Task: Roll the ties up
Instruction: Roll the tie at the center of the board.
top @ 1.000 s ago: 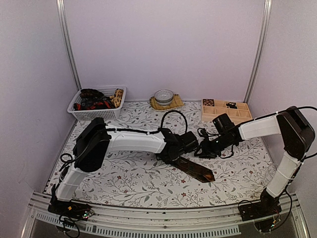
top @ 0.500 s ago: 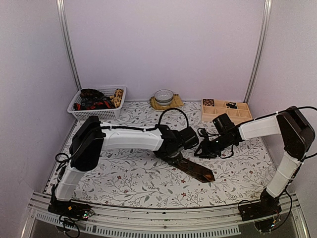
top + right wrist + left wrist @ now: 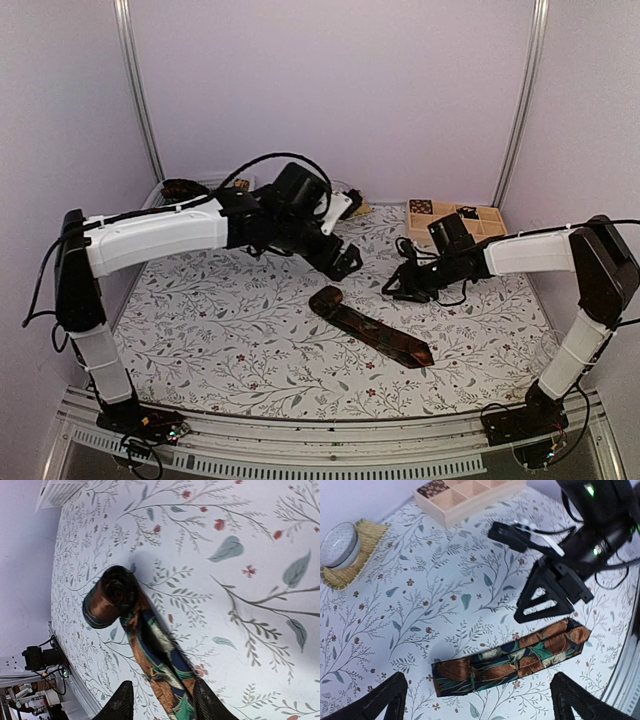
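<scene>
Readable text: we find none in any of the three views.
Labels, brands, numbers: we can make out none.
Tie [image 3: 510, 662]: we see only a woven pattern of brown, green and blue on it, no lettering.
Table covering [image 3: 250, 340]: we see only printed leaves and small flowers, no words.

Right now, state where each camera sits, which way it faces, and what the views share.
Top external: above and behind the robot, looking down on the table; left end effector and right end effector both show.
Left wrist: raised, aimed down at the tie and the right end effector; own fingers at the bottom corners.
Right wrist: low, looking along the table at the tie's rolled end; own fingers at the bottom.
Shared: all three see the tie.
</scene>
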Robot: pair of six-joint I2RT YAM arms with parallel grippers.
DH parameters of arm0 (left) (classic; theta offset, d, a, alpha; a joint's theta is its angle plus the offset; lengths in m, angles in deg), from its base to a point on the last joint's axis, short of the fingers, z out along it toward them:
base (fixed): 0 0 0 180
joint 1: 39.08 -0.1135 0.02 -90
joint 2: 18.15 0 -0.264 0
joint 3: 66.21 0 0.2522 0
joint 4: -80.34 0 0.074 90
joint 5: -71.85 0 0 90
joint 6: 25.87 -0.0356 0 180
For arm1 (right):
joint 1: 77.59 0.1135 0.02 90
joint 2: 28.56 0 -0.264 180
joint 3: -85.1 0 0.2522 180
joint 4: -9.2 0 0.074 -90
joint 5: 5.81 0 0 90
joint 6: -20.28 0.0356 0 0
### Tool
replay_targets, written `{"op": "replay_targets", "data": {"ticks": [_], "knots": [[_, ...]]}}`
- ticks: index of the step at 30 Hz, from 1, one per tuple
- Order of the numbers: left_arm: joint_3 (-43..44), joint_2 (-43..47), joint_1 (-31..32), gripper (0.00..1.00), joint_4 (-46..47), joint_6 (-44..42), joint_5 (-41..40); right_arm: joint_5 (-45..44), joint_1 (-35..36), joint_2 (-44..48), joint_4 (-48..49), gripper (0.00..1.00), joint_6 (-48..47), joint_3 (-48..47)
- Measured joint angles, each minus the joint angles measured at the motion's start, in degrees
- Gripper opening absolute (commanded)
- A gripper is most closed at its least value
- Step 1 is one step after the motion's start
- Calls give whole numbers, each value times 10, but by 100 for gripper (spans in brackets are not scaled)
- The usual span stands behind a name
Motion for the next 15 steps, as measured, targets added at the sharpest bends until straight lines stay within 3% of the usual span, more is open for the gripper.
{"op": "replay_targets", "data": {"ticks": [7,15], "knots": [[-133,89,-164,94,79,61,136,17,55,0,76,43,77,-26],[-198,53,-195,81,125,94,215,25,111,-22,211,46,235,-24]]}}
